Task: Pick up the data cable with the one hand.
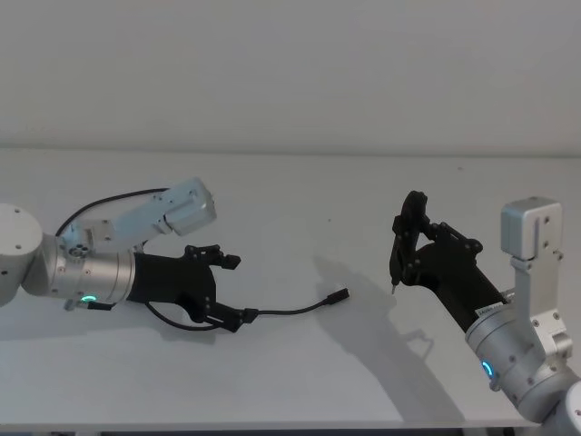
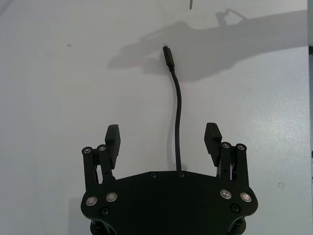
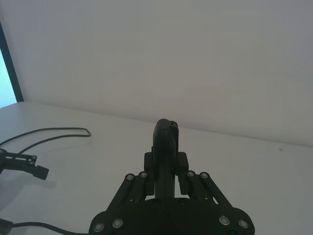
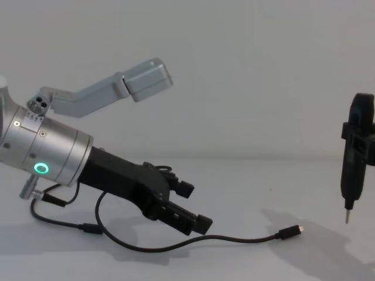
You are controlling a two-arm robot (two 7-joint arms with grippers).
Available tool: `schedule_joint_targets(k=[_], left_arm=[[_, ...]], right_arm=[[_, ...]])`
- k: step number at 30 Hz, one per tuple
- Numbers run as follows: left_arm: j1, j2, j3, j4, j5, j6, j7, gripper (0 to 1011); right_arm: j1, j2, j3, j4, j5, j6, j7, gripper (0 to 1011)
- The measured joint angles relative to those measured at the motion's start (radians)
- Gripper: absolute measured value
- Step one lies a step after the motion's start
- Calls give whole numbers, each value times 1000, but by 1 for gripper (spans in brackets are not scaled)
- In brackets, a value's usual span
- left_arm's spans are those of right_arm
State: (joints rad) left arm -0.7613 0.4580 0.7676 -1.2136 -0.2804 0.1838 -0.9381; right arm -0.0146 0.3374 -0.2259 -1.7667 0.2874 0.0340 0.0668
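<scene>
The data cable (image 1: pixel 295 309) lies on the white table, a thin black line ending in a small plug (image 1: pixel 339 296) with a bright metal tip. My left gripper (image 1: pixel 238 289) is open and low over the cable's near stretch. In the left wrist view the cable (image 2: pixel 177 112) runs out from under the palm between the two fingers (image 2: pixel 113 139) toward the plug (image 2: pixel 168 55). From the chest view the cable (image 4: pixel 234 239) rests on the table below the left gripper (image 4: pixel 194 206). My right gripper (image 1: pixel 410 238) hangs raised at the right, shut on a narrow dark pointed tool (image 4: pixel 353 158).
A short black lead (image 4: pixel 53 200) with a silver plug hangs at the left wrist, and another lead loops above the arm (image 1: pixel 109 202). The table's front edge (image 1: pixel 272 425) runs close below the arms. A plain wall stands behind the table.
</scene>
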Motion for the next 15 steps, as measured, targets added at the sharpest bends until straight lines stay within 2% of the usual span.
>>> schedule_joint_targets(k=[15], left_arm=[[-24, -13, 31, 50, -4, 38, -15, 1001]], right_arm=[[0, 0, 0, 0, 0, 0, 0, 275]])
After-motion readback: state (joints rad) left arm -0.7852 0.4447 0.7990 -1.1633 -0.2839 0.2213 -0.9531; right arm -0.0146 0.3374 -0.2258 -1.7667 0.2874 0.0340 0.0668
